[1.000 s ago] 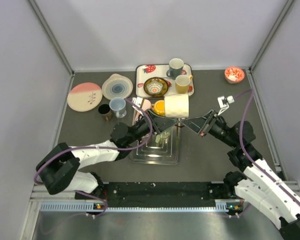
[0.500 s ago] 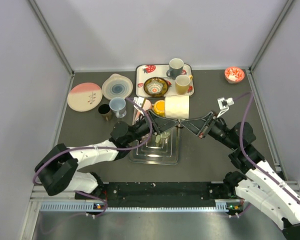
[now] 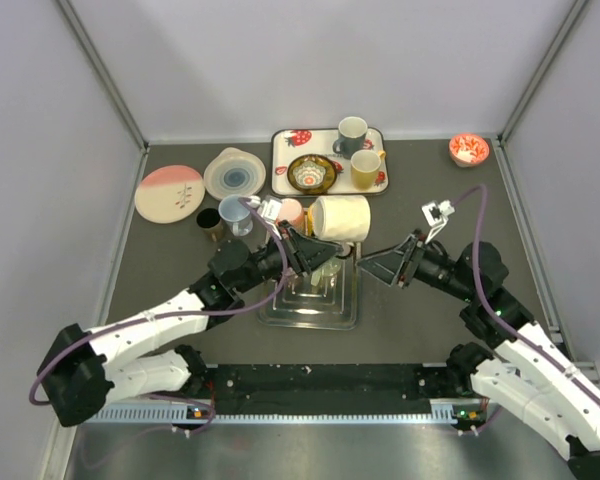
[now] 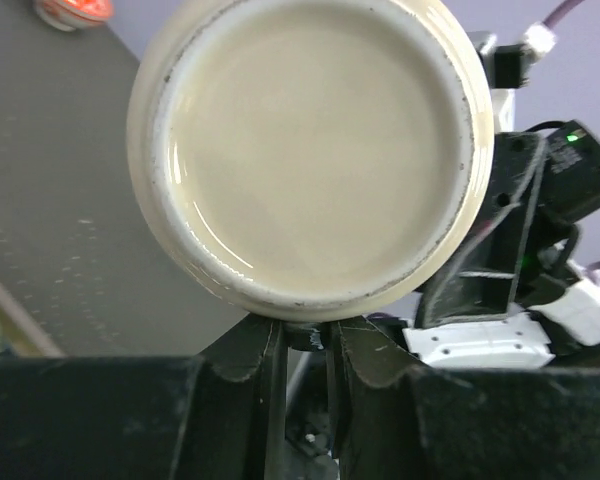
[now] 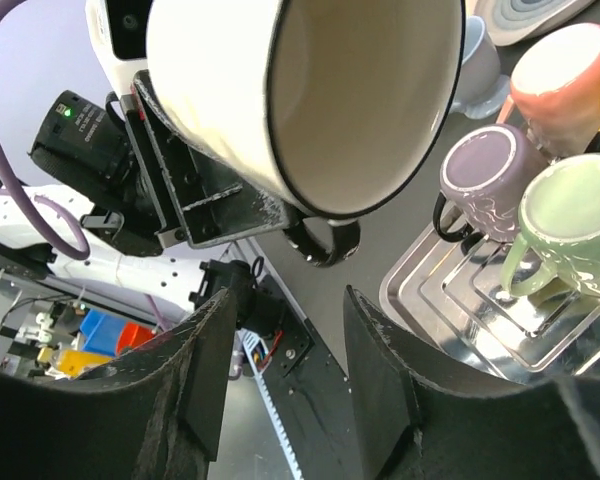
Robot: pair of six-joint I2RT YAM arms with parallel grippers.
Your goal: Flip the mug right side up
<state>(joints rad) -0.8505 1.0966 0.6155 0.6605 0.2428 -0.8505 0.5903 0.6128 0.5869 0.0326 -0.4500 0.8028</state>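
The cream mug (image 3: 342, 218) with a black rim hangs on its side above the metal tray (image 3: 310, 312). Its base (image 4: 310, 150) faces the left wrist camera and its mouth (image 5: 365, 95) faces the right wrist camera. My left gripper (image 3: 315, 250) is shut on the mug's black handle (image 4: 306, 336), which hangs below the body. The handle (image 5: 325, 240) shows as a loop in the right wrist view. My right gripper (image 3: 372, 262) stands open just right of the mug, its fingers (image 5: 210, 350) apart from it and holding nothing.
On the metal tray (image 5: 450, 295) stand upside-down purple (image 5: 490, 165), green (image 5: 570, 225) and pink (image 5: 565, 75) mugs. Behind are a strawberry tray (image 3: 292, 140) with mugs and a bowl, two plates (image 3: 170, 193), a blue mug (image 3: 235, 211), a dark cup (image 3: 209, 222) and a red bowl (image 3: 469, 150).
My left gripper closed on the mug's handle. My right gripper then opened and let go of the mug. The mug shifted slightly left and to the front.
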